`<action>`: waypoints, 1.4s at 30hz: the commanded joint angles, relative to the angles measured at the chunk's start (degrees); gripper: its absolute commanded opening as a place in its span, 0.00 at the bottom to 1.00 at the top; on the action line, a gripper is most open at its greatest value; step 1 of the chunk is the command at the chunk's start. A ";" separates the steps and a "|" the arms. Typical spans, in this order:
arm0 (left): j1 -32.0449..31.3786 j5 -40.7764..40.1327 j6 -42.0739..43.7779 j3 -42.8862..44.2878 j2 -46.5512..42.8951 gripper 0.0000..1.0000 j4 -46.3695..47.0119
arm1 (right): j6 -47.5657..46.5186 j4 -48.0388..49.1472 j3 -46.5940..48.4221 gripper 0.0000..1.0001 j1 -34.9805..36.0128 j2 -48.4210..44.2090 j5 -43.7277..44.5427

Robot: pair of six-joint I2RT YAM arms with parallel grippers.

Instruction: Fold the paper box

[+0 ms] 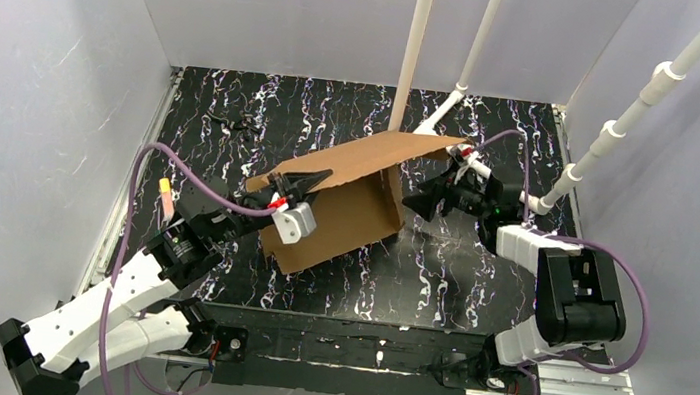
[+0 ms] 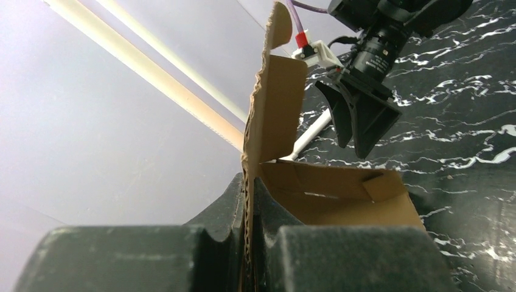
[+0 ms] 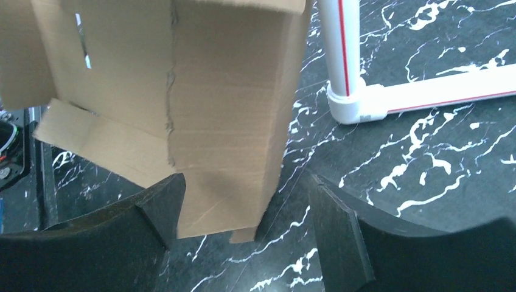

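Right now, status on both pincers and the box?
Left pincer shut on box edge. Right pincer open, box corner between its fingers. Box tilted, partly folded. White pipe close by right pincer.

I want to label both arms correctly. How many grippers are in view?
2. The left gripper is shut on a flap of the cardboard box, on its left side. The right gripper is open at the box's right end.

Black table (image 1: 478,274), white marbled veining. At the far side an upright pipe (image 1: 415,44) and a leaning pipe (image 1: 484,33), both white. A jointed pipe (image 1: 627,121) slants at right. Small dark scraps (image 1: 234,123) lie far left. Pale walls (image 1: 39,69) on three sides.
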 commanded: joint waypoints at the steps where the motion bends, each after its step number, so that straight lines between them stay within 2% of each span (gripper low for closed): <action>1: -0.40 5.41 -2.09 -4.57 -5.20 0.00 8.09 | -1.69 6.02 -4.79 0.82 -1.85 -4.51 -3.87; 5: -0.40 6.14 -5.32 -7.65 -9.99 0.00 8.39 | -6.61 1.51 -8.50 0.83 -1.64 -13.10 -5.67; 11: -0.42 6.97 -8.60 -10.47 -13.56 0.00 8.42 | -2.53 -2.45 -5.36 0.90 -1.28 -13.80 -2.36; 16: -0.44 6.82 -9.82 -10.27 -14.58 0.00 8.49 | -11.99 -13.68 -3.16 0.90 3.02 -16.16 7.49; 22: -0.42 6.69 -10.07 -9.46 -13.84 0.00 8.47 | -12.55 -16.73 -2.87 0.77 4.16 -17.82 14.97; 27: -0.89 6.19 -9.57 -8.70 -12.74 0.00 8.47 | -11.00 -15.29 -3.22 0.65 4.29 -17.67 21.02; 32: -1.48 5.50 -9.38 -8.80 -12.84 0.00 8.55 | -9.92 -13.38 -3.53 0.55 4.12 -17.54 23.33; 37: -1.73 5.84 -9.99 -9.16 -13.17 0.00 8.47 | -10.13 -13.28 -3.64 0.36 3.76 -17.96 22.09; 42: -1.72 6.74 -10.50 -8.86 -14.06 0.00 7.72 | -11.45 -15.03 -3.93 0.11 3.44 -18.99 18.93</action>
